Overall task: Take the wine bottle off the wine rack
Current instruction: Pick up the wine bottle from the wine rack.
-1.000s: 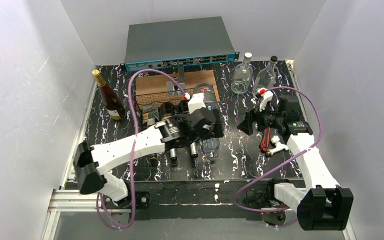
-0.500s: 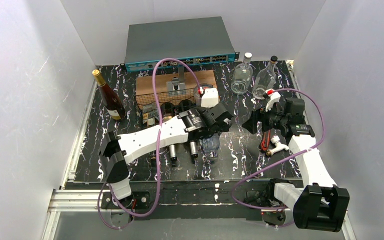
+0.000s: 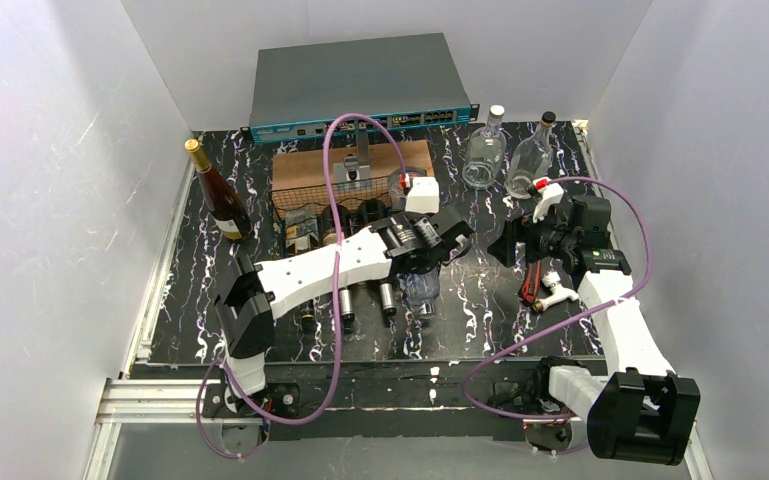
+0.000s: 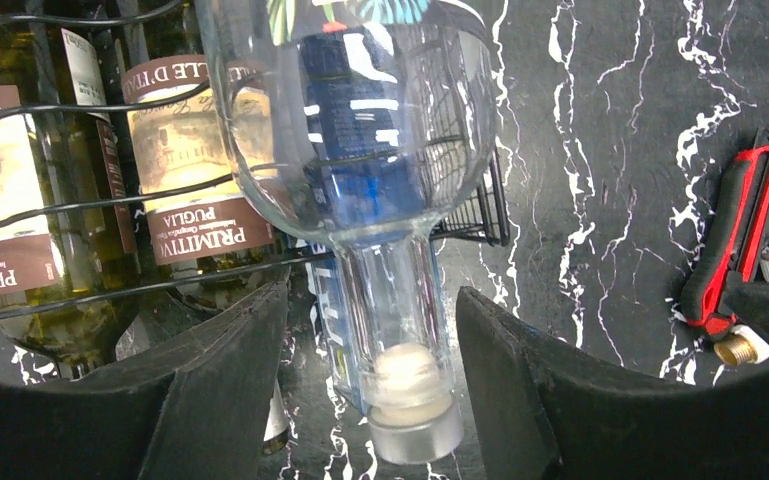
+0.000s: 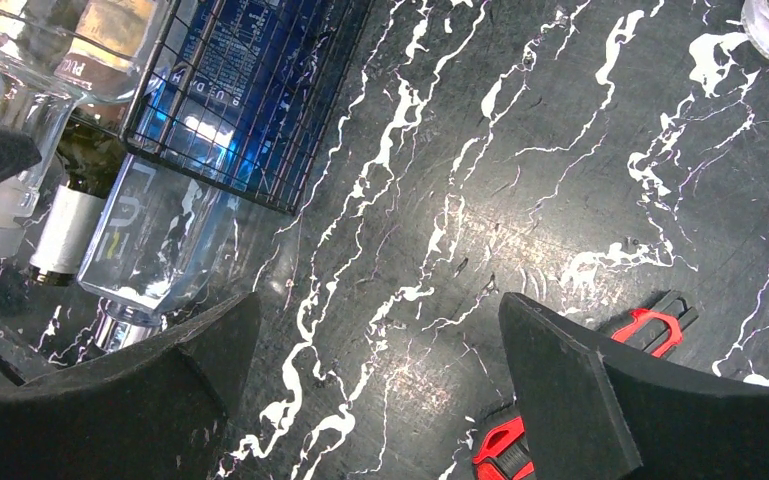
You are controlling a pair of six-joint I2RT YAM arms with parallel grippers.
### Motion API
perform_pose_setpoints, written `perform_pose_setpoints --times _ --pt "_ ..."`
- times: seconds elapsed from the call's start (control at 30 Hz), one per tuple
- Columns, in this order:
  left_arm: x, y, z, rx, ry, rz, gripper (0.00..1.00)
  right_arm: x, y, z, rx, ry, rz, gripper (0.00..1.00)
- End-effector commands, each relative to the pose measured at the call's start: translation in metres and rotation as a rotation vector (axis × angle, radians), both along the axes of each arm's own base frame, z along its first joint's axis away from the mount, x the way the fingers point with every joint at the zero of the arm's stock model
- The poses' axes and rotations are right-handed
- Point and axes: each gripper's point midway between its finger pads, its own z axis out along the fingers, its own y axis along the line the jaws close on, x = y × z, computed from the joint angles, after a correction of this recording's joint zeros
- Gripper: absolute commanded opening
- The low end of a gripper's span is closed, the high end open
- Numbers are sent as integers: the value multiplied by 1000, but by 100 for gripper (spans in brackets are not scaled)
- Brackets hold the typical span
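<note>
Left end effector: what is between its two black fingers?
The neck of the clear bottle lies there, as the left wrist view shows. One finger plainly stands off it, with a gap.

My top camera sits above and behind my arm bases, looking down on the whole bench (image 3: pixel 480 300). The wrist cameras sit close: one looks past my left tool (image 4: pixel 370 320) at the wine rack (image 4: pixel 480 200), the other past my right tool (image 5: pixel 378 310) at the bench beside it (both catch the rack's corner and the red-handled cutter (image 4: pixel 735 240)).
</note>
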Motion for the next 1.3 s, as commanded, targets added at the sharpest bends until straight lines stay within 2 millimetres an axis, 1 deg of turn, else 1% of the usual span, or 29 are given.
perform_pose_setpoints --times 0.0,0.13,0.3,0.53,0.8,1.27 --pt "15 1 8 -7 -42 43 60 9 -2 17 -8 -76 -12 98" --pt "16 0 -1 -12 -25 48 58 10 -4 17 -14 -81 -21 98" --pt "18 -5 -7 -25 -17 51 54 10 -5 17 -17 -83 -25 98" --pt "19 -4 -16 -21 -15 76 50 10 -6 17 -20 -83 -31 98" --pt "21 -1 -24 -9 -20 98 49 11 -7 17 -21 -86 -35 98" --pt "21 -2 -36 4 -7 96 48 11 -9 17 -26 -85 -44 98"
